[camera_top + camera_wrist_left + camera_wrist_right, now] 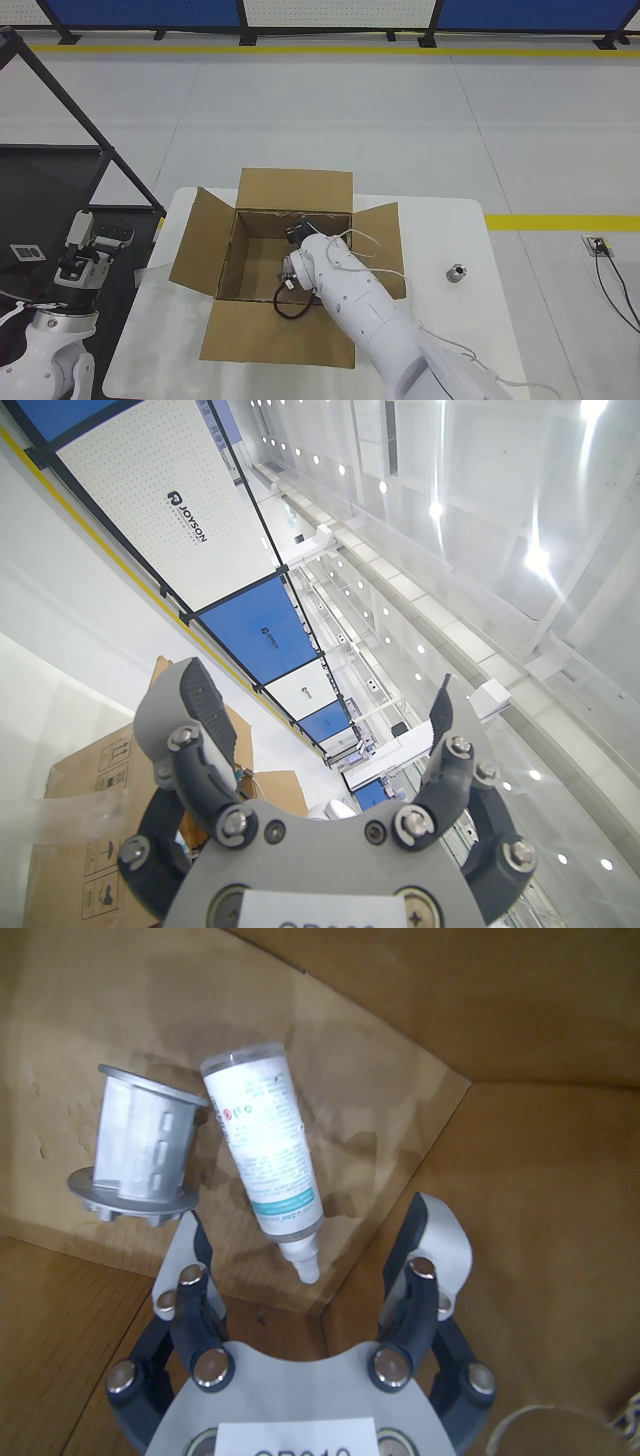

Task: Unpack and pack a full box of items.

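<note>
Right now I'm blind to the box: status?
Right end effector open, inside box, above tube and metal part. Left end effector open, pointing up. Tube unobstructed.

One cardboard box [295,190], two metal parts [142,1163] [457,272], one white bottle [265,1148]

White table [445,228]. Open cardboard box [296,188] sits on it. Small metal part [457,272] stands well apart, right of it.

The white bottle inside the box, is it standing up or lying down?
Lying down. The white bottle rests on its side on the cardboard box floor, nozzle toward the open right gripper, beside a metal part.
</note>
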Controlling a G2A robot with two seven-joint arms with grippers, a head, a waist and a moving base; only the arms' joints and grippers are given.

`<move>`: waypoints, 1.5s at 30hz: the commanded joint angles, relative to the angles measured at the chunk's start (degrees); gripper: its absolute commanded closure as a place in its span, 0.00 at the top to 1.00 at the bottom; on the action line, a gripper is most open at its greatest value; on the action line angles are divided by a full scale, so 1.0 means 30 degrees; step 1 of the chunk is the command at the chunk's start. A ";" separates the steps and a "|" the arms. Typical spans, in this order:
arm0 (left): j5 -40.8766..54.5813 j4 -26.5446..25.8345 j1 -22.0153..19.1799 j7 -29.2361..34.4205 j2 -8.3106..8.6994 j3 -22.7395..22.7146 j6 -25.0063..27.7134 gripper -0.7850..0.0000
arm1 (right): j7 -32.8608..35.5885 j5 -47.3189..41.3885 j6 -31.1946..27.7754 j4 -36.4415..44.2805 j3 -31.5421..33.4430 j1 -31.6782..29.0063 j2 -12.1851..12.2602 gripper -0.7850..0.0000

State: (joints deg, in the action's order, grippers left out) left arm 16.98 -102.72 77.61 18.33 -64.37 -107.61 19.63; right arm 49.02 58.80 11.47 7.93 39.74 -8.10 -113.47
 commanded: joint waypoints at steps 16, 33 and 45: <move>0.0000 0.0000 0.0000 0.0000 0.0000 0.0000 0.0000 1.00 | -0.1785 0.0277 -0.1033 0.0053 0.0038 -0.0598 0.0369 1.00; 0.0000 0.0000 0.0000 0.0000 0.0000 0.0000 0.0000 1.00 | -0.3049 0.0953 -0.4501 0.0465 0.0082 -0.1358 0.1123 0.40; 0.0000 0.0000 0.0000 0.0000 0.0000 0.0000 0.0000 1.00 | -0.3458 0.0809 -0.5224 0.1027 0.0394 -0.1582 0.1426 0.00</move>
State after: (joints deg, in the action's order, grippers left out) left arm 16.98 -102.72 77.61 18.33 -64.37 -107.61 19.63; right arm 39.20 61.34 -3.98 10.84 40.77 -12.82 -109.33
